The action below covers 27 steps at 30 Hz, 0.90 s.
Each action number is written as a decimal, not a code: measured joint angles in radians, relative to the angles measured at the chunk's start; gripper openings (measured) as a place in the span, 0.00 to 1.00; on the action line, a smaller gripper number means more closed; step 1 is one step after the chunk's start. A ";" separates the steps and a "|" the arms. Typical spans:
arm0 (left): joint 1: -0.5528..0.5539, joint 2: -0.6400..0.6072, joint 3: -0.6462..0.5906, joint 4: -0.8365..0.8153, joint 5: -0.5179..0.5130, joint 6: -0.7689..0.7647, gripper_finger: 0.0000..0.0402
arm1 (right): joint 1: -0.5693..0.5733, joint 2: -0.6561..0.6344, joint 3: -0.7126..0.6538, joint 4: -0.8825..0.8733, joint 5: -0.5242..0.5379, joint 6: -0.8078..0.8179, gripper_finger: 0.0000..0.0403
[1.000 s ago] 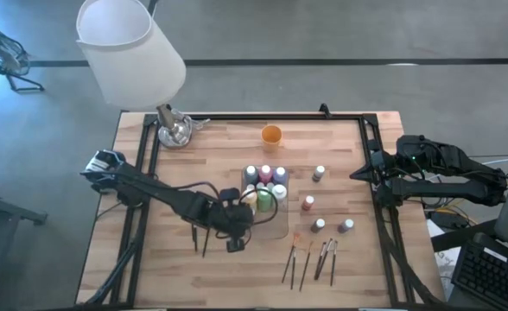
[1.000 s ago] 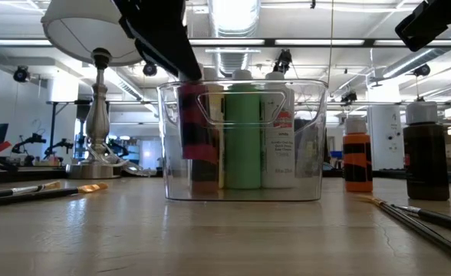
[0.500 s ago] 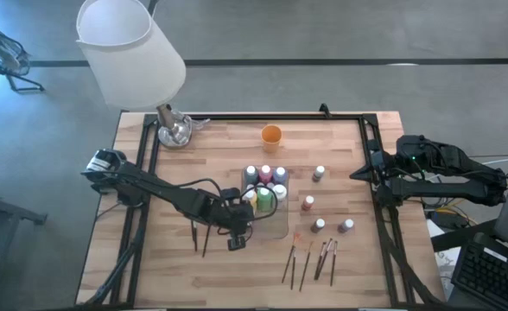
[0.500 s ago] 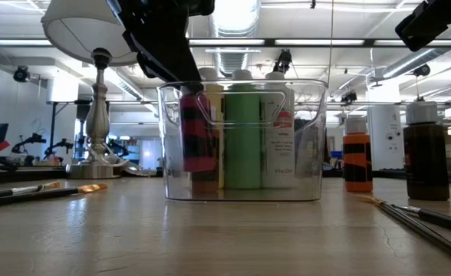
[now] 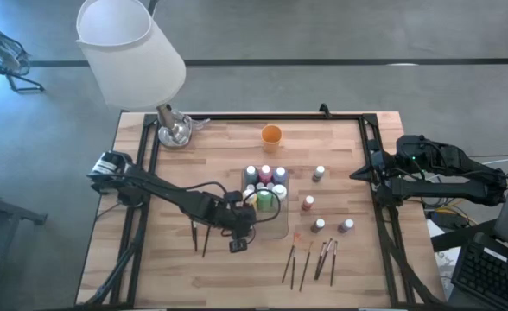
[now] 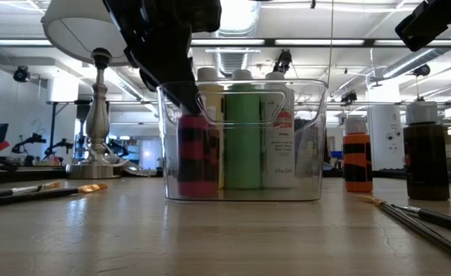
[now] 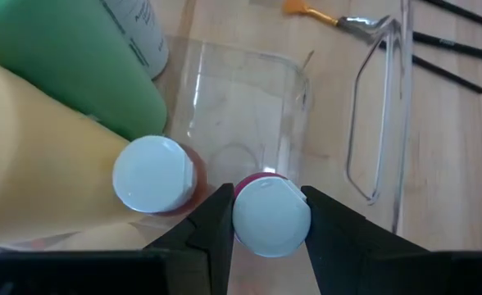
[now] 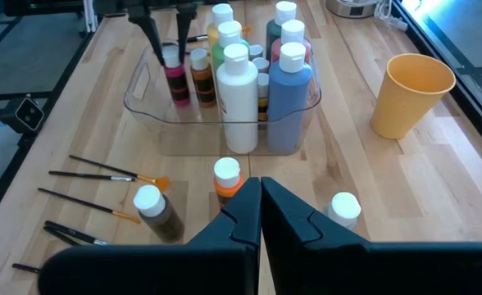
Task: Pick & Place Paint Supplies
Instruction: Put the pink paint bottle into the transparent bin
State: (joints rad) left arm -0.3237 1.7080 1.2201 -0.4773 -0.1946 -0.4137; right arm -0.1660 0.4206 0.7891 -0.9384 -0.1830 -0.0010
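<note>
Left gripper clenched small pink white-capped paint bottle inside clear rectangular plastic tray (brown-orange neighbour close); careless release risked toppling it. Right gripper idle, shut.

We can read no text, brand, number or sign anywhere in these views. The only print we find is on the paint bottles in the clear tray. In the left wrist view, the white bottle beside the green bottle carries a few lines of small dark print, too fine and too sharply angled for us to make out a single word. In the low view, the white bottle in the tray shows a reddish mark and faint lines of lettering through the plastic wall, and these too stay illegible to us.
</note>
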 joint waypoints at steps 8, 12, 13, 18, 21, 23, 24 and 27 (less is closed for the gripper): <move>0.001 0.004 0.000 0.006 -0.001 0.000 0.33 | 0.000 0.000 0.000 0.000 0.000 0.000 0.02; 0.001 0.004 0.000 0.007 -0.001 0.000 0.37 | 0.000 0.000 0.000 0.000 0.000 0.000 0.02; 0.001 0.004 0.000 0.007 -0.001 0.000 0.38 | 0.000 0.000 0.000 0.000 0.000 0.000 0.02; 0.001 0.005 0.000 0.007 0.001 0.001 0.40 | 0.000 0.000 0.000 0.000 0.000 0.000 0.02; 0.002 0.005 0.000 0.008 0.015 0.004 0.40 | 0.000 0.000 0.000 0.000 0.000 0.000 0.02; 0.002 0.005 0.000 0.008 0.023 0.012 0.41 | 0.000 0.000 0.000 0.000 0.000 0.000 0.02; 0.002 0.004 0.001 0.009 0.030 0.012 0.41 | 0.000 0.000 0.000 0.000 0.000 0.000 0.02; 0.002 -0.003 0.001 0.007 0.038 0.017 0.45 | 0.000 0.000 0.000 0.000 0.000 0.000 0.02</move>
State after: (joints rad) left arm -0.3218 1.7054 1.2209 -0.4701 -0.1569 -0.3964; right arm -0.1661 0.4204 0.7891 -0.9383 -0.1829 -0.0010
